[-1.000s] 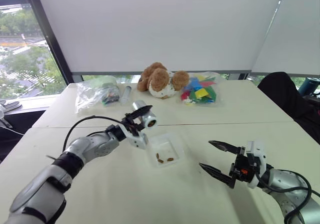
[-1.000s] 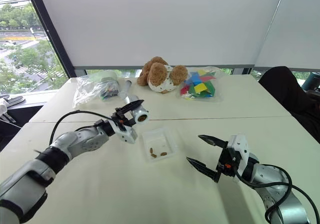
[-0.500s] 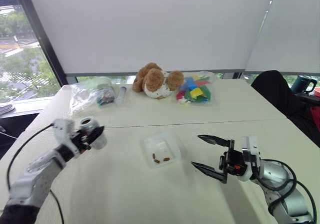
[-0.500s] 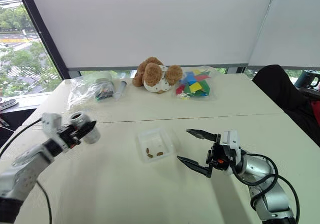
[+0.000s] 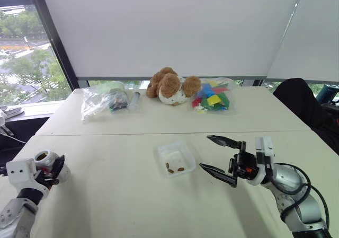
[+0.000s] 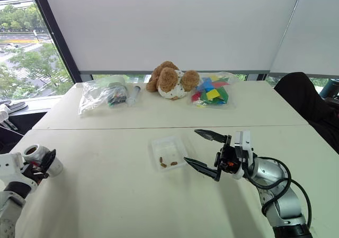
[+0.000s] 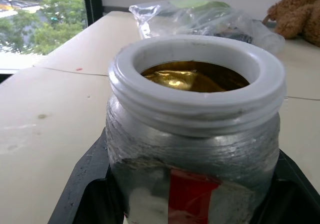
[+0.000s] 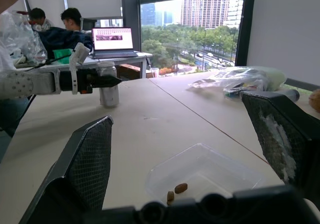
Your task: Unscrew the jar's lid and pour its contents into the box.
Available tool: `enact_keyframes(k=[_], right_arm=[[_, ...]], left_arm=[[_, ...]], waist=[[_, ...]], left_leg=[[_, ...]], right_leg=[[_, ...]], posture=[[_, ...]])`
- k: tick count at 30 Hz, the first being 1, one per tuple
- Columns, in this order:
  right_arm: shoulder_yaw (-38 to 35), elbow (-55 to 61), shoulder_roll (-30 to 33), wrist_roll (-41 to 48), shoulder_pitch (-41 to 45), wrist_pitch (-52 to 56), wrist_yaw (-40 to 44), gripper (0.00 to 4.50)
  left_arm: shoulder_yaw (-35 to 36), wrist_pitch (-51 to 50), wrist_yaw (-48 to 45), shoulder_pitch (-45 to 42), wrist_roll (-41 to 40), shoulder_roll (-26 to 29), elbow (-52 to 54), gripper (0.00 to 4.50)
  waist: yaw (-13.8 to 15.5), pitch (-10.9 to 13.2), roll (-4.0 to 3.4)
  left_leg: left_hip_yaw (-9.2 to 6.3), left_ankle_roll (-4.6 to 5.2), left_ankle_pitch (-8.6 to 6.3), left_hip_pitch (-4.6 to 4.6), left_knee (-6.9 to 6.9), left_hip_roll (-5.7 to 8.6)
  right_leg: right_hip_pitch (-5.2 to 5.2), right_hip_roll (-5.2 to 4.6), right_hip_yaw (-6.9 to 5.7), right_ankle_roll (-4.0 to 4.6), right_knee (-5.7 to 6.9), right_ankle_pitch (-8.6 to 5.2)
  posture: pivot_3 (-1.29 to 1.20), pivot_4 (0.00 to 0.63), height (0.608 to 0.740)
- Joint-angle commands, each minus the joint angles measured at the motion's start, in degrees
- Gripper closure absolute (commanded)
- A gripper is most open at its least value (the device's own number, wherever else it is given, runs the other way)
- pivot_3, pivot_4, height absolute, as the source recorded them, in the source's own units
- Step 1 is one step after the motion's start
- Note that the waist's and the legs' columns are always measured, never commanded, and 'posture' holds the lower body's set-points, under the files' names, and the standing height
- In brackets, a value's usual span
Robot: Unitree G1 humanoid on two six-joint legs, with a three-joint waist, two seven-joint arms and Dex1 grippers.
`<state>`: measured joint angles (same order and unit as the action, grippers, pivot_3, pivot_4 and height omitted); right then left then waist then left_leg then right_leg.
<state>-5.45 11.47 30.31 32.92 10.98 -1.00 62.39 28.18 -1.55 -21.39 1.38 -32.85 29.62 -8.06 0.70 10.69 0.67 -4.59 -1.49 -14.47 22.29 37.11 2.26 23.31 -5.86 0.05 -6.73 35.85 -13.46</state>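
We hold the jar upright in the left claw, pinched, far left over the desk, so it cannot spill. The nuts sit in the box. Right claw is spread beside the box, likely free to help.

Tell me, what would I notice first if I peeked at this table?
Probably the brown teddy bear lying at the far edge of the table, next to a clear bag of colourful pieces. Nearer, a clear box with a few brown nuts sits in the middle. The left end effector holds an open silvery jar far out on the left side.
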Motion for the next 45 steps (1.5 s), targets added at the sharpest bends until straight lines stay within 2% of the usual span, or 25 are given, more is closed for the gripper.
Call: enact_keyframes(k=[1,6,8,9,11,21,29,35,38,42,45], right_arm=[[-0.2,0.6,-0.2,0.9,0.5,-0.7,0.8,0.04],[-1.0,0.1,0.4,0.9,0.1,-0.7,1.8,0.04],[-1.3,0.5,0.8,1.0,-0.5,-0.4,1.9,0.0],[-1.5,0.7,1.1,1.1,-0.9,-0.3,2.1,0.0],[-1.9,1.1,1.6,1.1,-1.7,0.0,2.2,0.0],[-5.6,2.4,4.6,1.8,-8.2,0.4,3.1,0.0],[-12.1,3.1,8.1,2.9,-15.1,-0.2,4.3,0.0],[-16.7,1.3,11.5,3.8,-18.2,-0.3,8.2,0.0],[-17.3,0.2,12.2,3.3,-19.1,-0.8,10.1,0.0],[-18.6,-1.4,14.6,3.4,-18.7,-0.7,13.2,0.0],[-19.1,-1.8,17.1,4.4,-16.7,0.9,14.4,0.0]], left_arm=[[0.1,2.8,-1.5,-1.2,2.7,-0.1,-1.6,2.32],[0.6,3.2,-3.0,-1.5,3.0,-1.0,-2.3,2.32],[0.9,3.1,-3.5,-1.3,2.8,-1.0,-2.1,1.29],[1.0,3.0,-3.7,-1.2,2.7,-1.1,-2.0,1.0],[1.4,2.8,-4.1,-0.9,2.7,-1.1,-1.9,0.04],[3.0,1.5,-8.4,3.5,2.7,1.5,-2.0,0.04],[4.9,4.8,-17.6,10.8,5.7,8.6,-4.2,0.04],[9.5,4.7,-27.0,20.9,4.9,14.3,2.2,0.04],[11.2,3.3,-29.5,24.4,4.1,15.1,5.7,0.04],[12.8,3.7,-37.2,32.5,4.1,16.3,13.0,0.04],[12.9,10.9,-40.8,36.4,9.3,17.3,17.7,0.04]], waist=[[0.0,0.0,-0.01],[0.0,0.0,-0.02],[0.0,0.0,-0.02],[0.0,0.0,-0.01],[0.0,0.0,-0.01],[0.0,0.0,-0.01],[0.0,0.0,0.01],[0.0,0.0,0.02],[0.1,-0.1,0.0],[-0.1,-0.1,-0.03],[-0.1,-0.1,-0.03]], left_leg=[[0.0,0.0,0.0,0.0,0.0,0.0],[0.02,0.0,0.0,0.0,0.0,0.0],[0.01,0.0,0.0,0.0,0.0,-0.01],[0.01,0.0,0.0,0.0,0.0,-0.01],[0.01,0.0,0.0,0.0,0.0,-0.01],[0.01,0.0,0.0,0.01,-0.03,-0.04],[0.06,0.0,-0.01,0.08,-0.11,-0.09],[0.1,-0.01,-0.03,0.13,-0.16,-0.14],[0.11,-0.03,-0.05,0.14,-0.18,-0.15],[0.19,-0.18,-0.16,0.19,-0.22,-0.13],[0.37,-0.17,-0.2,0.2,-0.24,-0.12]], right_leg=[[0.01,0.01,0.0,0.0,0.01,0.0],[0.0,0.0,0.0,0.0,0.0,0.01],[0.0,0.0,0.0,0.0,0.0,0.0],[-0.01,0.0,0.0,0.0,0.0,0.0],[0.0,0.0,0.0,0.0,-0.01,0.0],[0.0,-0.01,-0.01,0.03,-0.07,-0.01],[-0.03,-0.02,-0.01,0.11,-0.43,-0.02],[-0.04,-0.1,0.0,0.18,-0.66,-0.04],[-0.05,-0.32,-0.01,0.22,-0.72,-0.04],[-0.01,-0.48,0.03,0.23,-0.79,-0.06],[0.08,-0.62,0.01,0.23,-0.81,-0.06]], posture=[[0.0,0.15,0.74],[0.0,0.15,0.74],[0.0,0.15,0.74],[0.0,0.15,0.74],[0.0,0.15,0.74],[0.0,0.15,0.74],[0.0,0.15,0.74],[0.0,0.15,0.74],[0.0,0.15,0.74],[0.0,0.15,0.74],[0.0,0.15,0.74]])
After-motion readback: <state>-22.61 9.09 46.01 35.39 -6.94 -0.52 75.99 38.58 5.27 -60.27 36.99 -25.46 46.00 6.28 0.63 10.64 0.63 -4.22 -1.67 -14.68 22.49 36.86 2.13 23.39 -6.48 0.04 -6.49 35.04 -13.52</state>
